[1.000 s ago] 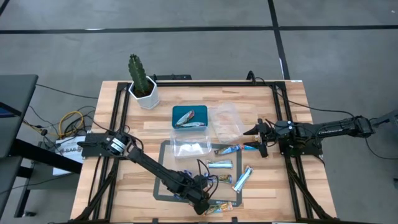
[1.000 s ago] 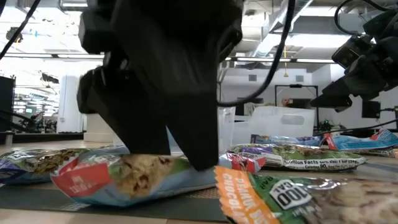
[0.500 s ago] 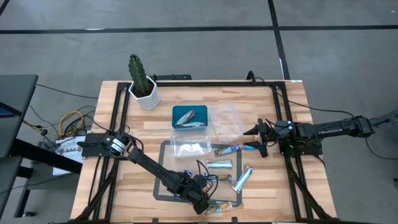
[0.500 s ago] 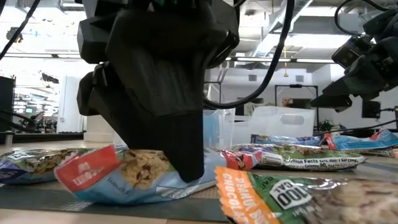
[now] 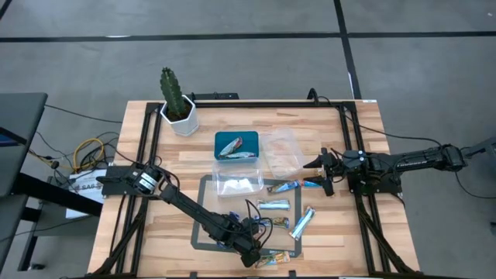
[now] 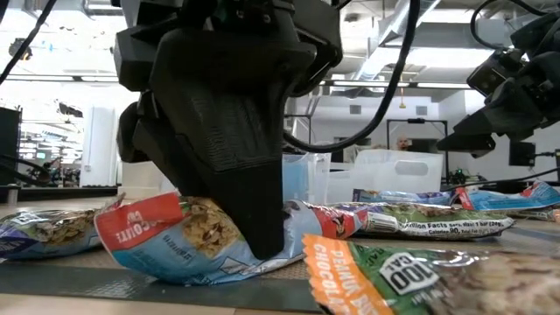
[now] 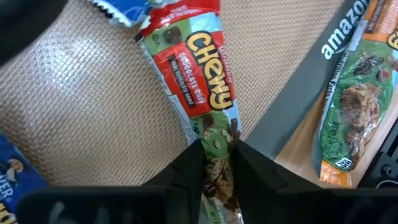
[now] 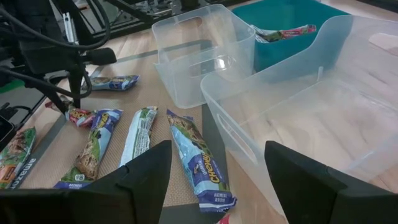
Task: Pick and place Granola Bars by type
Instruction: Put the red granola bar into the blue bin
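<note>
My left gripper [image 5: 250, 253] stands over the near edge of the dark mat [image 5: 203, 225], shut on a light blue Chewy granola bar [image 7: 199, 68], which also shows in the low view [image 6: 175, 241]. My right gripper [image 5: 315, 164] hangs open above the table's right side, beside the clear tubs, with nothing between its fingers [image 8: 216, 149]. Other granola bars lie flat on the mat [image 5: 273, 204], [image 5: 301, 222], [image 5: 283, 187]. An orange and green one [image 6: 420, 276] lies at the near edge. My left gripper pinches the light blue bar between its two fingers, across its width, near the end away from the red label [image 7: 217, 146]. The fingers [image 6: 254, 219] come from above, pointing down. The pinched end stays low on the mat, and the red-labelled end [image 6: 131, 229] is tipped up.
A teal tray [image 5: 236, 145] holding bars stands at the far middle. Two clear tubs [image 5: 283, 151], [image 5: 239, 184] stand beside it. A potted cactus [image 5: 177, 101] is at the far left. Another light blue bar [image 7: 354, 118] lies at the mat's right edge.
My left gripper has shut on the light blue bar without moving across the table. The bar lay flat on the mat a second ago. Its red-labelled end has since tipped up while the pinched end stayed down.
</note>
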Robot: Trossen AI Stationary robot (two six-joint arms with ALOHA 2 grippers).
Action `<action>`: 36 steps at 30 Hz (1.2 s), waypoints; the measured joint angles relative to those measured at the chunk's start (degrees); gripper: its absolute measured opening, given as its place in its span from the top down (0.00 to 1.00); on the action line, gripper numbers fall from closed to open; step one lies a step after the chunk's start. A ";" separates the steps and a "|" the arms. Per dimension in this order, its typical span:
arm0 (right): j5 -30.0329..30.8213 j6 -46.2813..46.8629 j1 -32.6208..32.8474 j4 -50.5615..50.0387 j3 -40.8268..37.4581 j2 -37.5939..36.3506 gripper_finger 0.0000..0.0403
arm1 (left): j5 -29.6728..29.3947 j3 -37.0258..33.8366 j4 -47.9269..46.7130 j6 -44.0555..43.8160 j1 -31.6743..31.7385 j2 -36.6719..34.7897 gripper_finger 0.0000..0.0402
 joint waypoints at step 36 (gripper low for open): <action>0.02 -0.02 0.01 0.17 -0.01 -0.01 0.38 | -22.81 21.05 -13.72 18.93 1.44 -1.37 0.83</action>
